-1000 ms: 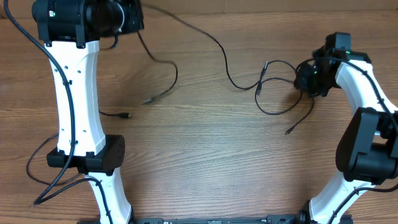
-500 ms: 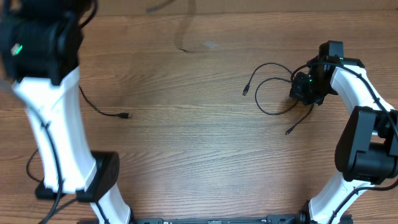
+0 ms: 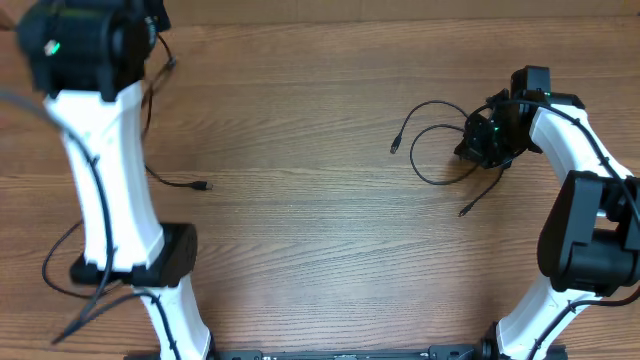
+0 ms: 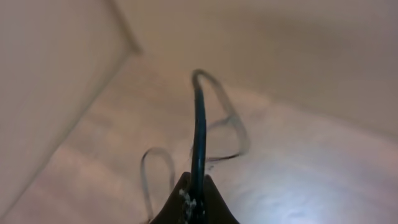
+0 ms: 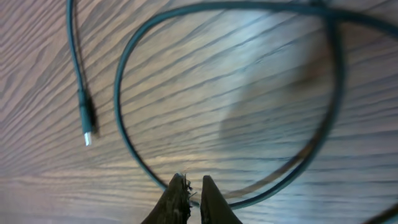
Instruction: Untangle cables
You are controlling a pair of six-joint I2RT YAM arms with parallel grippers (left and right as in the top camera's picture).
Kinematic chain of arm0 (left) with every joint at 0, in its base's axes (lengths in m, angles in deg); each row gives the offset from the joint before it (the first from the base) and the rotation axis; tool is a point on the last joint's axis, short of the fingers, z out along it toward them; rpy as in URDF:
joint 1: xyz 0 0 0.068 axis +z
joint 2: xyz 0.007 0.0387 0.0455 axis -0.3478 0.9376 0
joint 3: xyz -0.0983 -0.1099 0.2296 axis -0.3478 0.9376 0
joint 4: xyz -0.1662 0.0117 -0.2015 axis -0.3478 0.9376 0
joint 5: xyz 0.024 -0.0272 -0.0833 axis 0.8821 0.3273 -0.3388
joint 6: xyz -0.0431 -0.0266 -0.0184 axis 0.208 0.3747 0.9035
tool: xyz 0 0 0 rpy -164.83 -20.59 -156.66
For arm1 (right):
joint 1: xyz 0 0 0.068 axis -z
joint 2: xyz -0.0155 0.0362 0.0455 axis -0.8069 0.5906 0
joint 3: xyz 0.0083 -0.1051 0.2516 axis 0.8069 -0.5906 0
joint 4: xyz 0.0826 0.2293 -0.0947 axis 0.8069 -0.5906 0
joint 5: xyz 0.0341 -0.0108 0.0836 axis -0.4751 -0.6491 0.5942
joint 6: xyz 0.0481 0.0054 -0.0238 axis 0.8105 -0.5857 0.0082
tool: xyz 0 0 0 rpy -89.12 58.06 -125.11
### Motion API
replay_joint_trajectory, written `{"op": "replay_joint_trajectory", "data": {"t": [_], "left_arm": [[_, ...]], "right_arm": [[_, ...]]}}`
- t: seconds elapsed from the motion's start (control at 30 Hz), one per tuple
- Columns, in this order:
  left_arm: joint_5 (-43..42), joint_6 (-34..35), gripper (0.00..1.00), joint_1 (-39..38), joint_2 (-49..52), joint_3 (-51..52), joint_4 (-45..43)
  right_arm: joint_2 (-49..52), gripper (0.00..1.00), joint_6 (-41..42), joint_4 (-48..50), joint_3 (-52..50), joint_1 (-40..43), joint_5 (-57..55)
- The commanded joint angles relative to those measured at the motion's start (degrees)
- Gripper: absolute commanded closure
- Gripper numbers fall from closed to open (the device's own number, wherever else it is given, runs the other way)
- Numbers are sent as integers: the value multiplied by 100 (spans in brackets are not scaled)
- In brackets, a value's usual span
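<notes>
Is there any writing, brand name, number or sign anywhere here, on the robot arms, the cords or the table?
No readable text in any view.
Left arm and right arm: plain white and black, no lettering visible.
Small green lights on the arms: lamps, not signs.
Cables and wooden table: no print.
Left wrist view: too blurred to show any.

1. Overhead view: no lettering, label, brand or number is legible on the left arm (image 3: pixel 100 180), right arm (image 3: pixel 585 200), cables (image 3: pixel 430 172) or desk (image 3: pixel 300 220).
2. Wrist views: no legible markings; the left view is blurred.
</notes>
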Motion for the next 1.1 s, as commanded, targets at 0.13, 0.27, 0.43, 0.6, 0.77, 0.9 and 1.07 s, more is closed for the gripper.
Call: {"op": "replay_joint_trajectory", "data": {"t": [0.13,0.27,0.43,0.6,0.77,0.9,1.07], "left_arm": [[83,745,96,334,640,79,656],[-44,754,96,479,866,354,658],[-76,761,96,741,1014,874,658],[-284,844,96,1069,1025,1611,656],[-479,863,91,1335,1034,2332,564],[-852,837,61,1480,1034,2734,466],[-1421,575,13,1537,1036,2999,374]], "right_arm": [[-129,92,-2,-52,-22,-321,155],[-129,92,-2,-52,-22,-415,155],[-129,92,0,-52,-28,-487,155],[-129,92,0,-48,-31,-542,155],[-129,92,0,-9,-31,-651,157],[-129,92,0,59,-31,-730,153],[-129,83,2,155,-31,-734,155]]}}
